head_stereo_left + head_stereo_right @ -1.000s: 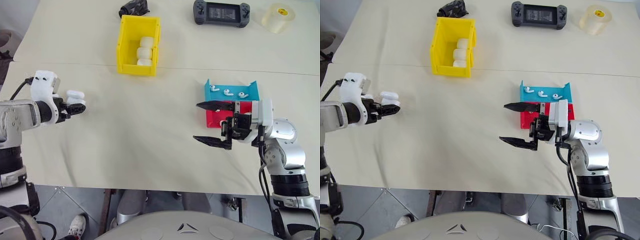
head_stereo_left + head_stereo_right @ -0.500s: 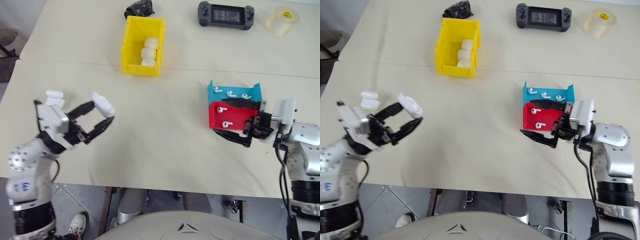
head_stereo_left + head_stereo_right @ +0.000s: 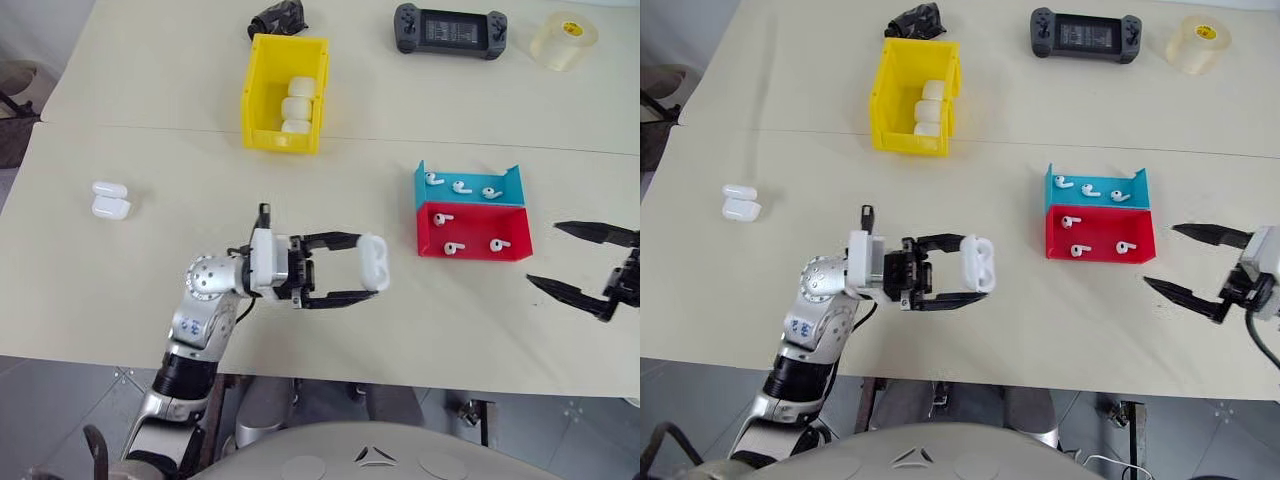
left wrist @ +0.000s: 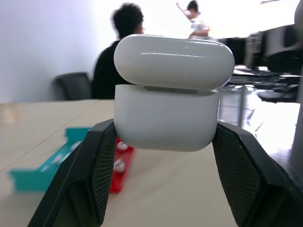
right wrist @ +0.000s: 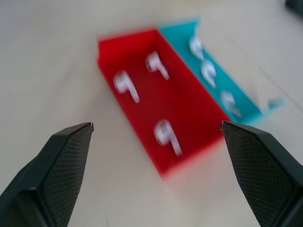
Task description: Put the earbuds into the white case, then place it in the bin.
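My left claw [image 3: 372, 276] pinches the white case [image 3: 373, 262], lid ajar, above the counter [image 3: 150, 260] left of the red tray [image 3: 472, 232] of earbuds [image 3: 443, 218]. My right claw [image 3: 580, 262] hangs spread beside that tray. The yellow bin [image 3: 255, 90] sits farther back.

My left arm is built of rounded silver-grey segments with a dark grey section near its base; small blue marks sit on one silver housing. A thin black cable loops beside it. A white block forms the wrist, ahead of a black mechanism. My left gripper [image 3: 352, 270] carries two slim black tapered fingers [image 4: 90, 179] with finely cross-hatched inner pads. My right gripper [image 3: 588, 262] has matching black pointed fingers.
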